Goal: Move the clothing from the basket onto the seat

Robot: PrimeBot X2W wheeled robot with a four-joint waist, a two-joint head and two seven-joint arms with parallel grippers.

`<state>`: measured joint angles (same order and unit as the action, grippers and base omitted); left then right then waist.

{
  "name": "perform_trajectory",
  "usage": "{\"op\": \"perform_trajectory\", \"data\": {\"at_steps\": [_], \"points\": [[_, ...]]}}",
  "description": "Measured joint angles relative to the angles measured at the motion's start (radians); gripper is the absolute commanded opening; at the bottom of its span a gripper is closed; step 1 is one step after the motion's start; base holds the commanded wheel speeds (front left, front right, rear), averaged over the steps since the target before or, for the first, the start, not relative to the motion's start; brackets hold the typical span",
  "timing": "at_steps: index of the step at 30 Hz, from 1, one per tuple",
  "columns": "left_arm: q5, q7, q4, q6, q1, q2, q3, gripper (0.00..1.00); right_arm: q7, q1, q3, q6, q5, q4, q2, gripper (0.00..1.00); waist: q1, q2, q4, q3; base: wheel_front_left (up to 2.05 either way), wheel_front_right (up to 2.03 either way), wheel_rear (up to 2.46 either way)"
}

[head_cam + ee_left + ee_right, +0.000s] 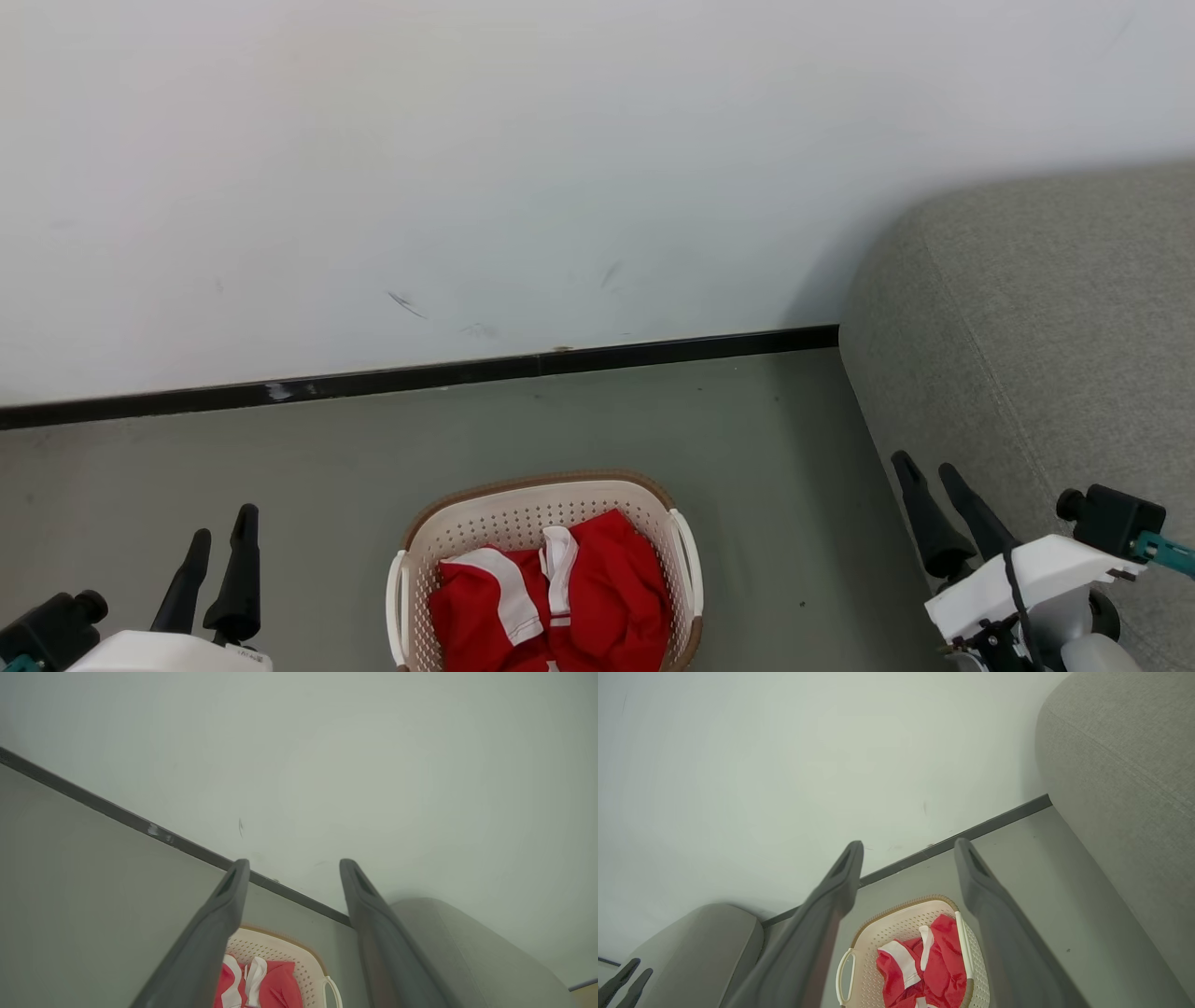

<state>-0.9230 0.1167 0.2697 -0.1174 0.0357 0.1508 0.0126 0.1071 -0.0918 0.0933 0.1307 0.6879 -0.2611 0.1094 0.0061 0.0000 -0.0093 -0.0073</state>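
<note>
The cream basket with a brown rim stands on the floor at the bottom middle of the head view. In it lies red clothing with white trim. The grey seat rises on the right, apart from the basket. My left gripper hangs open to the basket's left and holds nothing. To the right, by the seat's edge, my right gripper is open and empty too. In the left wrist view the left gripper frames the basket and clothing. In the right wrist view the right gripper frames the basket and clothing, with the seat to the right.
A white wall with a black skirting strip runs behind the basket. Grey-green floor lies between basket and seat. A second grey upholstered shape shows at the lower left of the right wrist view, with the left gripper's fingers below it.
</note>
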Motion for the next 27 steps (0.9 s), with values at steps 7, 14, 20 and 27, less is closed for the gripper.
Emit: {"op": "perform_trajectory", "data": {"at_steps": [7, 14, 20, 27], "points": [[0.119, 0.020, -0.003, 0.000, 0.000, -0.003, -0.010, 1.00, 0.025, -0.015, 0.020, 0.000, -0.137, -0.007, 0.005, 1.00, -0.0038, 0.0000, -0.003, 0.005, 0.00, 0.00, 0.00], [0.245, 0.046, -0.004, 0.000, 0.000, -0.004, -0.026, 1.00, 0.049, -0.022, 0.034, 0.000, -0.263, -0.007, 0.005, 1.00, -0.0049, 0.0000, -0.006, 0.007, 0.00, 0.00, 0.00], [0.337, 0.063, 0.000, 0.000, 0.000, -0.006, -0.036, 1.00, 0.072, -0.025, 0.045, 0.000, -0.363, -0.011, 0.001, 1.00, -0.0052, 0.0000, -0.008, 0.007, 0.00, 0.00, 0.00], [0.436, 0.085, -0.002, 0.000, 0.000, -0.009, -0.043, 1.00, 0.091, -0.028, 0.048, 0.000, -0.458, -0.013, -0.003, 1.00, -0.0054, 0.0000, -0.010, 0.008, 0.00, 0.00, 0.00]]}}
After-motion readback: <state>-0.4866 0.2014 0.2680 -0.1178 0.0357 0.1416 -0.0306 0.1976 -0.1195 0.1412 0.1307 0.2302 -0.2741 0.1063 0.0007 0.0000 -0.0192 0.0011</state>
